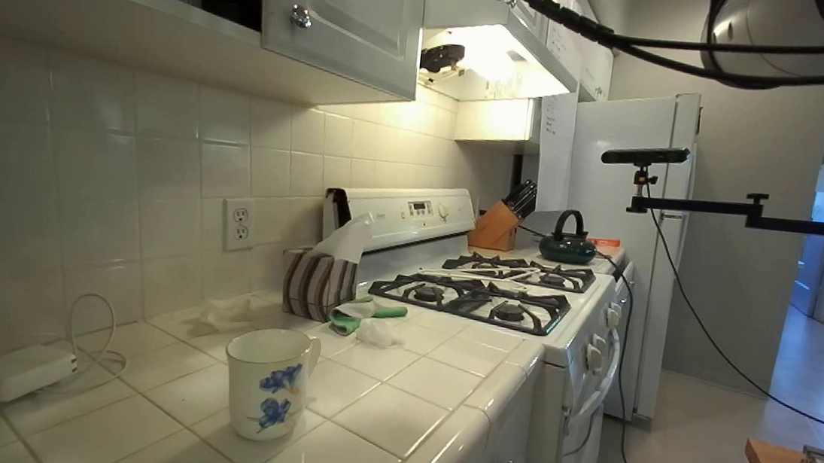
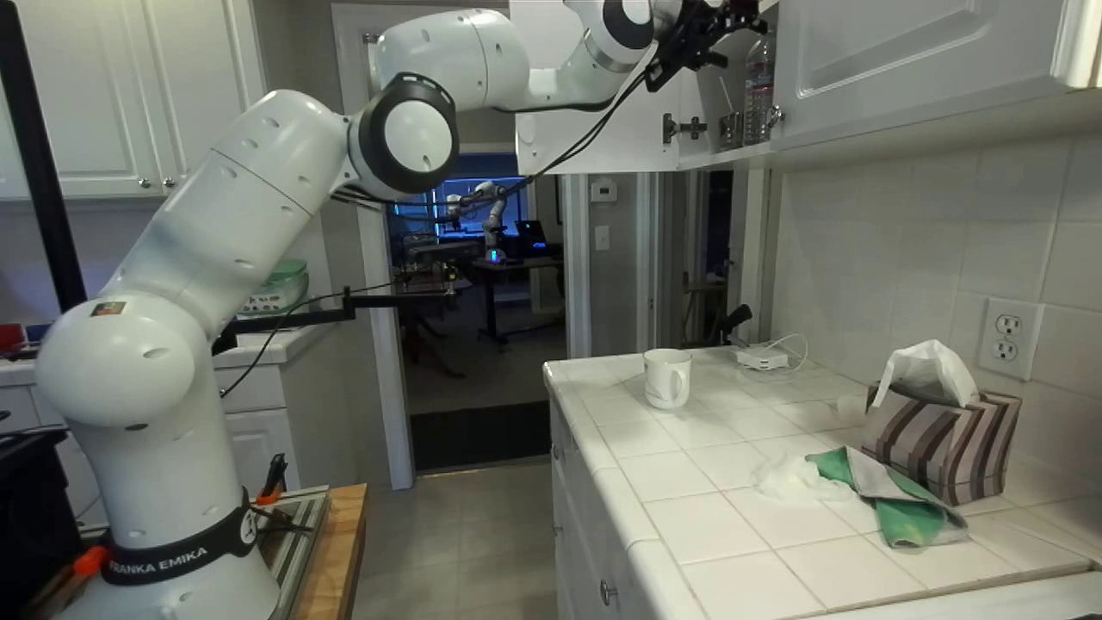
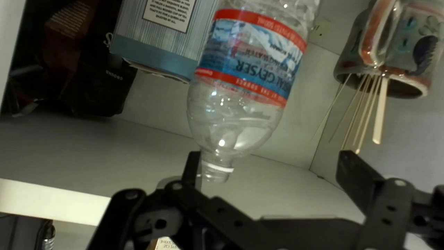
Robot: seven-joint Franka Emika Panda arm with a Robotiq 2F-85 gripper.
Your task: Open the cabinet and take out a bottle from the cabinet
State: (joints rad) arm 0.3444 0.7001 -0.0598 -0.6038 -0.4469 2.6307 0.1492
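Open cabinet [image 2: 913, 65], bottle [image 3: 248, 66] upright inside
The gripper [image 3: 272, 165] is released, jaws wide; the wrist view shows the bottle's neck between them.

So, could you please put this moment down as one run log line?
cabinet: one door open; bottle: upright inside, not gripped; pincer: open, empty, near bottle

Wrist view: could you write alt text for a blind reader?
A clear, labelled bottle appears upside down inside a cabinet, with open, empty black jaws in the foreground. At upper right, a mug of thin sticks; upper left, a box.
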